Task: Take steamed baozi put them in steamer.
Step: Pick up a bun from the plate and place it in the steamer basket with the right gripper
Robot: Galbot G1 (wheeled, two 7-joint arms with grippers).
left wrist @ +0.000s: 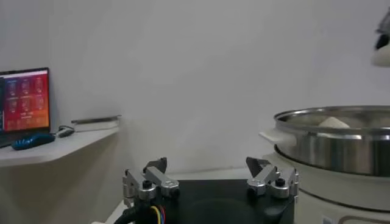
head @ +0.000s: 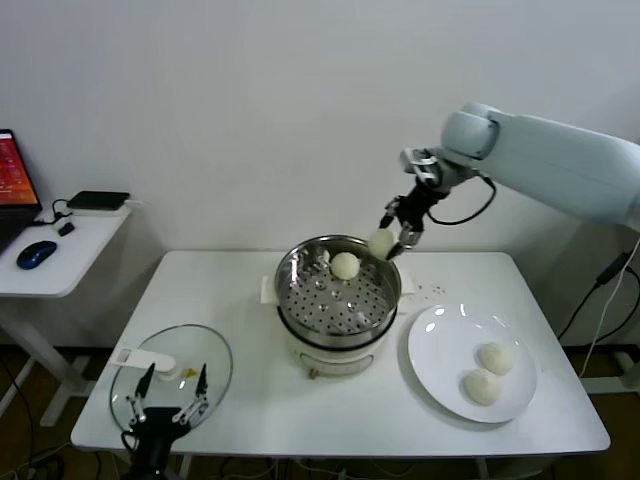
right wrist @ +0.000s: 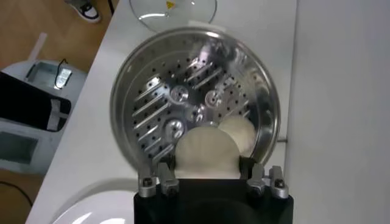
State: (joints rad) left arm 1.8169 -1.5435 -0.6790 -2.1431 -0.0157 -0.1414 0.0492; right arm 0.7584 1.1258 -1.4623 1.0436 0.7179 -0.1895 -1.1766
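On the white bench (head: 250,400), the idle left tool (head: 168,395) hangs spread open and empty over the glass lid (head: 205,355). One baozi (head: 345,265) sits inside the steamer (head: 300,300); the right tool (head: 398,232) pinches another baozi (head: 381,243) above its rim. Two baozi (head: 490,372) wait on the plate (head: 440,340). No readable writing shows.

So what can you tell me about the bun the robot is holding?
The bun is round, smooth and off-white, like soft dough. The right gripper is pinching it between its fingers, hanging over the back right edge of the shiny metal steamer. It has not landed yet. Another bun already sits inside, just below it.
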